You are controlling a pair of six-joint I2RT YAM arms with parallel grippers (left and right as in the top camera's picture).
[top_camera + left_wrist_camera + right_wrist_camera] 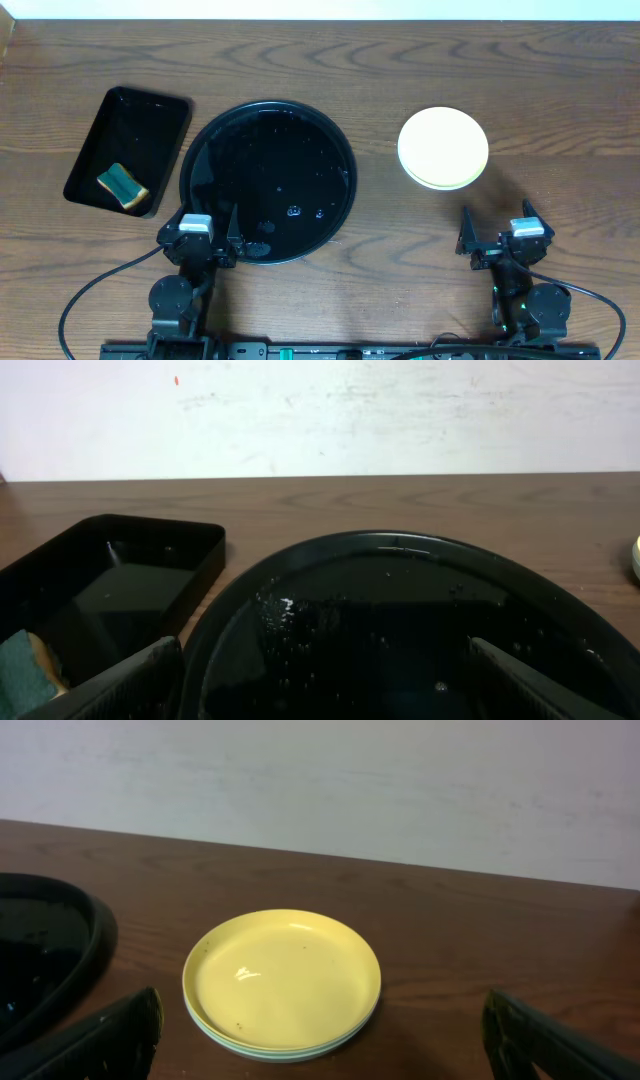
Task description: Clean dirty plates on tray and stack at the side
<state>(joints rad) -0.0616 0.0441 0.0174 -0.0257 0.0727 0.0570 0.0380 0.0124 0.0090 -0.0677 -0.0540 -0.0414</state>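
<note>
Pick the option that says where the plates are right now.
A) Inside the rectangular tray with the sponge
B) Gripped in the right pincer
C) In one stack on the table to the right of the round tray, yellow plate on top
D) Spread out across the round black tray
C: the plates sit stacked on the table right of the round tray, with the yellow one on top and pale green rims showing beneath.

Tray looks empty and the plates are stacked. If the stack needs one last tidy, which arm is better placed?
Right, probably. The right gripper, open, sits just short of the plate stack, centred in its wrist view. The left gripper, open, faces the round tray, farther from the stack.
</note>
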